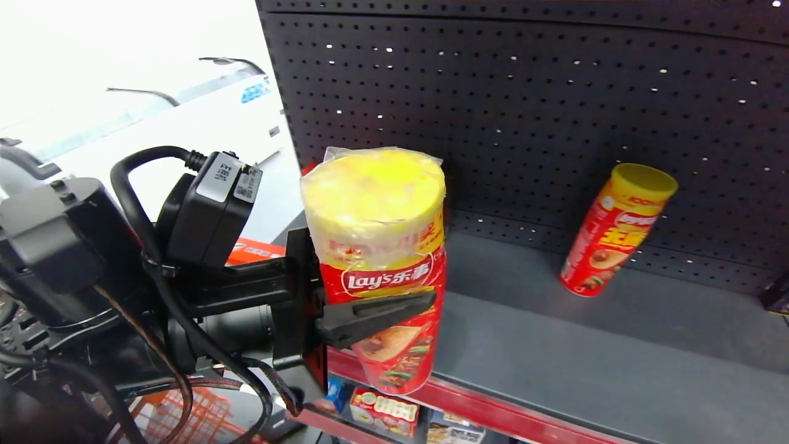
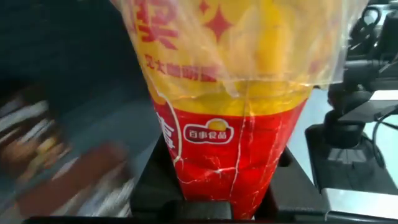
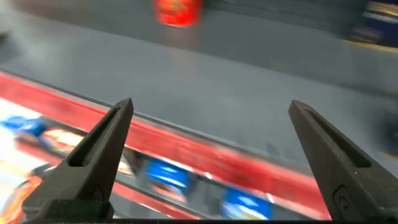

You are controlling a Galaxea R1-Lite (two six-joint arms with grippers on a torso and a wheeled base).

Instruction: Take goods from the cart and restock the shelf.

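Observation:
My left gripper (image 1: 370,308) is shut on a red chip can (image 1: 382,271) with a yellow lid under clear wrap, held upright over the front left edge of the grey shelf (image 1: 585,364). In the left wrist view the same chip can (image 2: 230,143) stands between the jaws, its wrapped top nearest the camera. A second red chip can (image 1: 610,231) stands upright on the shelf, in front of the black pegboard (image 1: 524,105) at the back right. My right gripper (image 3: 208,146) is open above the shelf's red front rim (image 3: 186,140), and the standing can (image 3: 178,11) is far ahead of it.
Packaged goods (image 1: 385,410) sit on the lower shelf below the red rim (image 1: 481,407). A dark item (image 1: 778,299) stands at the shelf's far right edge. A white cabinet (image 1: 203,117) is off to the left. The shelf between the two cans is bare.

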